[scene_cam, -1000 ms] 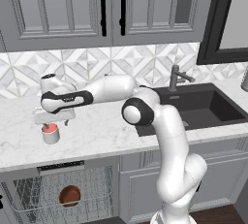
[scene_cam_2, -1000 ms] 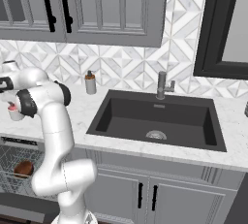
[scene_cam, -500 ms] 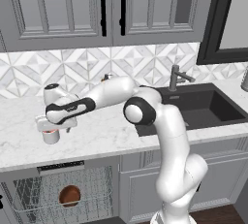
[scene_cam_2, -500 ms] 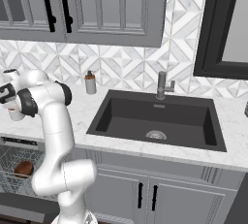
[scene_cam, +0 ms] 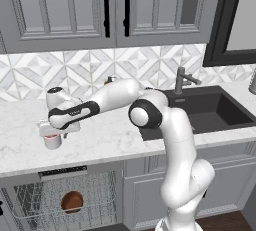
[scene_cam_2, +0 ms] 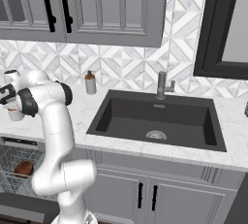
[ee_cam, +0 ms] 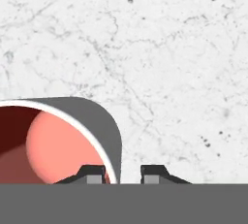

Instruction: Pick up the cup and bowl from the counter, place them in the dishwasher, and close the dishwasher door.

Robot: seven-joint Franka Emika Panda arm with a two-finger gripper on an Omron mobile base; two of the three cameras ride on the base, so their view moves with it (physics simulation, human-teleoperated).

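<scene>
Gripper [ee_cam: 123, 172] is down over the small light-grey cylindrical cup with the salmon-red inside [ee_cam: 63, 140], which stands upright on the white marble counter with faint grey veins [ee_cam: 169, 72]. In the hand view the two dark fingertips [ee_cam: 92, 173] straddle the cup's wall: one sits inside the rim, the other just outside it. Jaws are narrow, set on either side of the wall; looks like a pinch on the rim, though actual contact can't be confirmed from these pictures.

From the left base view the cup [scene_cam: 52, 140] sits near the counter's [scene_cam: 110, 140] front edge, well left of the dark inset sink [scene_cam: 210, 112], with the gripper [scene_cam: 53, 134] right on top of it. White arm reaches far left across the worktop.

Directly below the cup's spot, the dishwasher with the grey wire rack [scene_cam: 60, 202] is open, rack pulled out. The small round dark reddish-brown bowl [scene_cam: 72, 201] lies in the rack. Same in the right base view: bowl [scene_cam_2: 23, 168] in the rack, cup [scene_cam_2: 14, 114] partly hidden behind the arm.

Grey soap dispenser with pump [scene_cam_2: 90, 83] stands at the backsplash beside the sink [scene_cam_2: 155, 119]; grey tap [scene_cam_2: 162, 85] behind the basin.
</scene>
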